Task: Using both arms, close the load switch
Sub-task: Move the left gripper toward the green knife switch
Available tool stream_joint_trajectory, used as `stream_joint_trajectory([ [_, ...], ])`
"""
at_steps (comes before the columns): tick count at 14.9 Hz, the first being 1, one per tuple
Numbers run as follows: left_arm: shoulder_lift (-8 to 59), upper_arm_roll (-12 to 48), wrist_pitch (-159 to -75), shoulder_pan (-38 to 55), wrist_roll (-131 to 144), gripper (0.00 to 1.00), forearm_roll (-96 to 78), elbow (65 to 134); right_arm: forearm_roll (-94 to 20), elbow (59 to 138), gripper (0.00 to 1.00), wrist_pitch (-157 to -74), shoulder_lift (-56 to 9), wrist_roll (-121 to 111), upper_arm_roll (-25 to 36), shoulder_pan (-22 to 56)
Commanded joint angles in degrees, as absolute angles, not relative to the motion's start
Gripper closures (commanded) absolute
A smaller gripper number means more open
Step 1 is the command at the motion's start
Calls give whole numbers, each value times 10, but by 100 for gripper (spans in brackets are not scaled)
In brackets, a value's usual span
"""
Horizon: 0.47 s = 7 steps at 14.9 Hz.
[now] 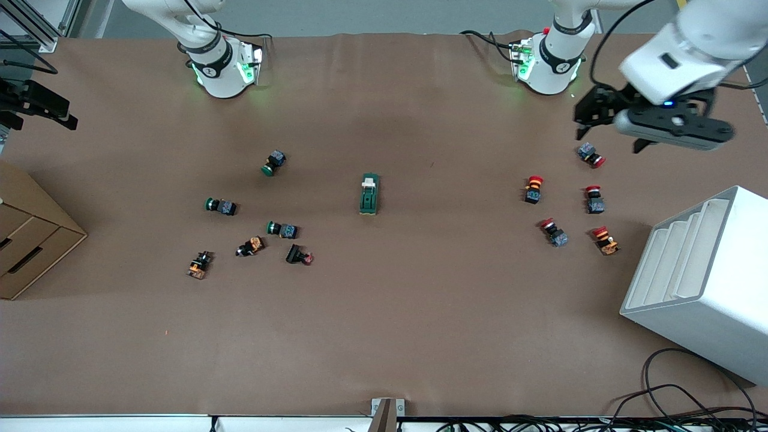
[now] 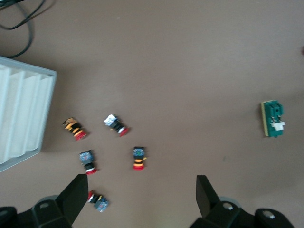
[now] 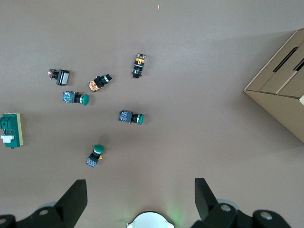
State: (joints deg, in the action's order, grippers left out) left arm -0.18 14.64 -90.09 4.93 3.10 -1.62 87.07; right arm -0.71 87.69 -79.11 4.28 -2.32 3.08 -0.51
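Near the middle of the front view, on the brown table point(image 1: 384, 336), lies the load switch point(image 1: 369, 194), a dark green block with a white lever piece at its upper end; nothing touches it. To its left in that frame sits a loose group of push buttons with green caps point(image 1: 274, 163) and a few black and orange ones point(image 1: 250, 246). To its right, well apart from it, sits a group of red-capped push buttons point(image 1: 533, 188). At the upper right of the front view, the left end effector point(image 1: 612, 135) hangs in the air over the table just above the uppermost red button point(image 1: 591, 155), holding nothing; in the left wrist view its two black fingers point(image 2: 76, 194) stand wide apart, with the red buttons between them and the load switch at the frame's right edge. At the lower right stands a white ribbed rack point(image 1: 702, 282), and at the left edge a cardboard box point(image 1: 30, 240). The right end effector point(image 3: 140, 202) shows at the left edge of the front view, toward the top; its wrist view shows its fingers point(image 3: 73, 197) spread wide and empty, high over the green buttons, with the load switch at the frame's left edge and the cardboard box at the upper right.
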Motion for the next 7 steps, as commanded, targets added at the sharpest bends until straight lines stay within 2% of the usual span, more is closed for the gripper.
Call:
stream_joint_trajectory([
  [1,22,197,-920,48,114,0,-21,859,-11,896,0,-800,59,-16,32,-2],
  [4,47,252,-974,56,221,0,-15,861,-11,896,0,-800,60,-16,32,-2],
  [7,61,268,-1047,103,342,0,19,890,-11,896,0,-800,59,-17,32,-2],
])
